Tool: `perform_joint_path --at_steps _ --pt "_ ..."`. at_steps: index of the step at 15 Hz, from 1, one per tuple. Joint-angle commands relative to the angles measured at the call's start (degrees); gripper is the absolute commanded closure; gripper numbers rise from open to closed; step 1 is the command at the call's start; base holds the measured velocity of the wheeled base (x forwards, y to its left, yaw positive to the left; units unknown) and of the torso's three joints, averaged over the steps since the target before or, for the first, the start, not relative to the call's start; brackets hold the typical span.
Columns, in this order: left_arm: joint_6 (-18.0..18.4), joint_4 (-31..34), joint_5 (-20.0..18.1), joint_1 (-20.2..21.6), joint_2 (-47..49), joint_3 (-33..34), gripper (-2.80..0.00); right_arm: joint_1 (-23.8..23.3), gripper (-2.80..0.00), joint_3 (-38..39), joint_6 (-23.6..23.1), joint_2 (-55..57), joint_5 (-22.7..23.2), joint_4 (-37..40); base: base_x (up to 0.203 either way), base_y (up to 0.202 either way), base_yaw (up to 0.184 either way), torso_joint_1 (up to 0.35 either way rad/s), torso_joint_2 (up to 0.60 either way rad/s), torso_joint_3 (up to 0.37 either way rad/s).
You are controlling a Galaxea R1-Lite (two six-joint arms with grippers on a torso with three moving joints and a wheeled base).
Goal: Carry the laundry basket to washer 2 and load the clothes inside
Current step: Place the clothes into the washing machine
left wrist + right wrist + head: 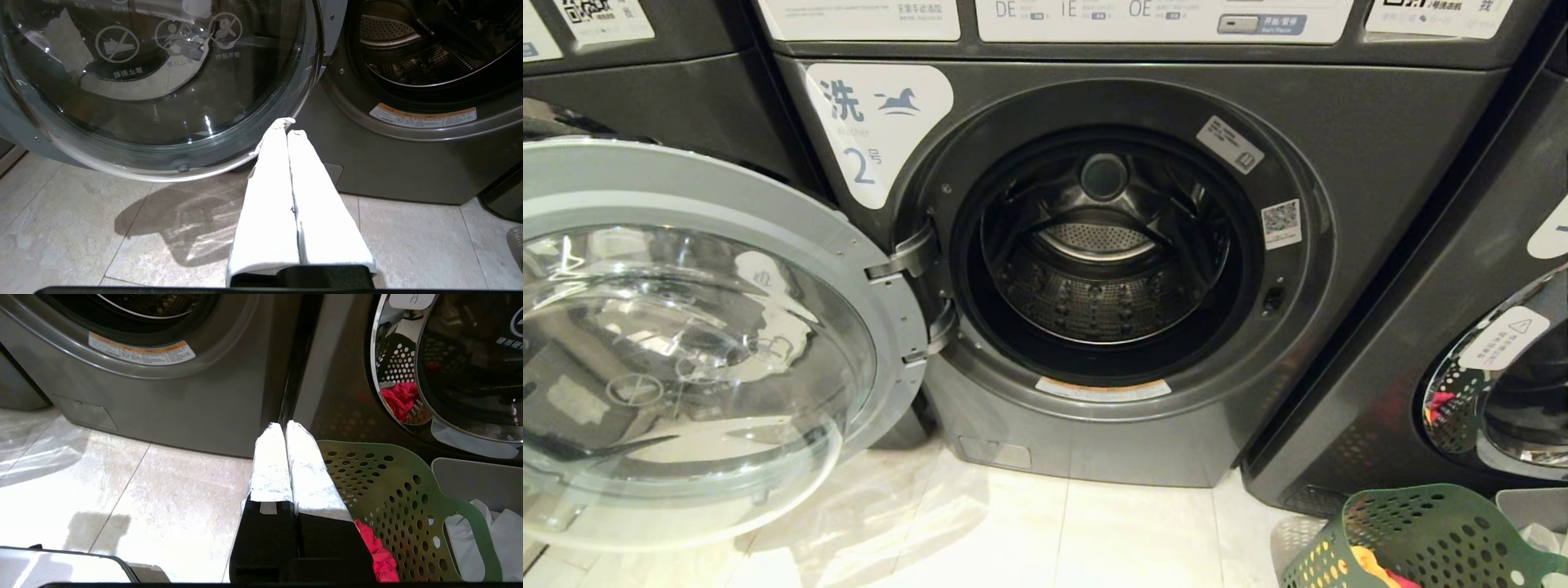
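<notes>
Washer 2 (1405,163) fills the head view, its label showing a "2". Its round glass door (686,343) hangs wide open to the left, and the drum (1098,269) looks empty. The green perforated laundry basket (1429,531) stands on the floor at the lower right, with yellow and pinkish-red clothes (1372,570) inside. In the right wrist view the basket (392,498) lies just beside my right gripper (284,426), which is shut and empty, and a red garment (378,555) shows. My left gripper (287,126) is shut and empty, low in front of the open door (163,81).
A like washer (1503,359) stands to the right with its door shut, mirroring the basket. A grey bin (482,486) with white plastic bags (502,535) sits right of the basket. Another machine (645,90) stands at the left. Pale floor tiles (1013,531) stretch before washer 2.
</notes>
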Motion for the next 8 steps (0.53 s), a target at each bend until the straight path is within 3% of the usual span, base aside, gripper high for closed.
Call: perform_joint_path --at_steps 1,8 --pt "0.0 -0.1 0.0 0.0 0.0 2.3 0.00 0.0 0.00 0.0 0.0 0.1 0.0 0.0 0.000 0.000 0.000 0.004 0.00 -0.201" --pt "0.0 -0.1 0.0 0.0 0.0 2.3 0.00 0.0 0.00 0.0 0.1 0.1 0.0 0.0 0.000 0.000 0.000 0.004 0.00 -0.200"
